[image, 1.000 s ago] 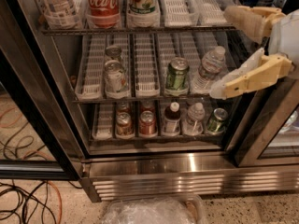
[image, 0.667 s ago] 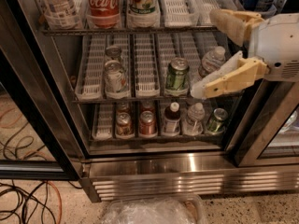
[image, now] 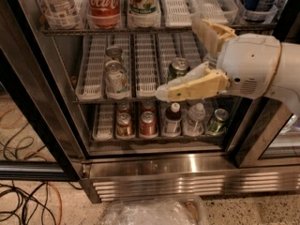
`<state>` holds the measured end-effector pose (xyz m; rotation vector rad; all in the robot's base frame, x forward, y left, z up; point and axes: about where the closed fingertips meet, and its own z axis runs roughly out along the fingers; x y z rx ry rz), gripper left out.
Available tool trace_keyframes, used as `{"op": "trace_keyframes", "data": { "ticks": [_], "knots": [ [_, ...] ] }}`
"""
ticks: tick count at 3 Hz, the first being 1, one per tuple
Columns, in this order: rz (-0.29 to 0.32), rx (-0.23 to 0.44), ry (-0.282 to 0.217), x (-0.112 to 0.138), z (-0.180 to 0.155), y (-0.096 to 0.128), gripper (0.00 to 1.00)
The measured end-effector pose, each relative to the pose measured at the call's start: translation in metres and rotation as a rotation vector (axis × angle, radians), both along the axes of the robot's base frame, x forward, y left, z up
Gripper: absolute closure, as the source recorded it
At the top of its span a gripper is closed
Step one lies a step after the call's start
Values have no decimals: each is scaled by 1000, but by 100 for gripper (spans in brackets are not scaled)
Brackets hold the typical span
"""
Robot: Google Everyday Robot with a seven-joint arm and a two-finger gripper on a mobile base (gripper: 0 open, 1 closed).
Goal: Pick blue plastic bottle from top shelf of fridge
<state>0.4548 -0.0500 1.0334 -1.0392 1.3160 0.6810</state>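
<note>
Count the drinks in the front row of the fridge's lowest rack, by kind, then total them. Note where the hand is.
Cans: 3
Bottles: 2
Total: 5
The hand hangs open in front of the middle rack.

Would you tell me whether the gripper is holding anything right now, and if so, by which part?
Nothing is held. The gripper is open in front of the middle rack, its fingers spread wide and empty.

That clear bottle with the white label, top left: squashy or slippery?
Likely squashy: the plastic bottle looks clear and thin. Its glossy label may slip. Tall and narrow on the top shelf, it might tip. The end effector, open, hangs lower right.
</note>
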Motion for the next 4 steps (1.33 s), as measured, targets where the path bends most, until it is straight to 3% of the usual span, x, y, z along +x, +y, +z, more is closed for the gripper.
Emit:
{"op": "trace_keyframes", "data": {
  "ticks": [1,2,4],
  "knots": [
    [-51,103,1,0,9,23,0],
    [-56,108,-7,0,10,34,0],
    [-206,204,-26,15,-6,68,0]
  ]
}}
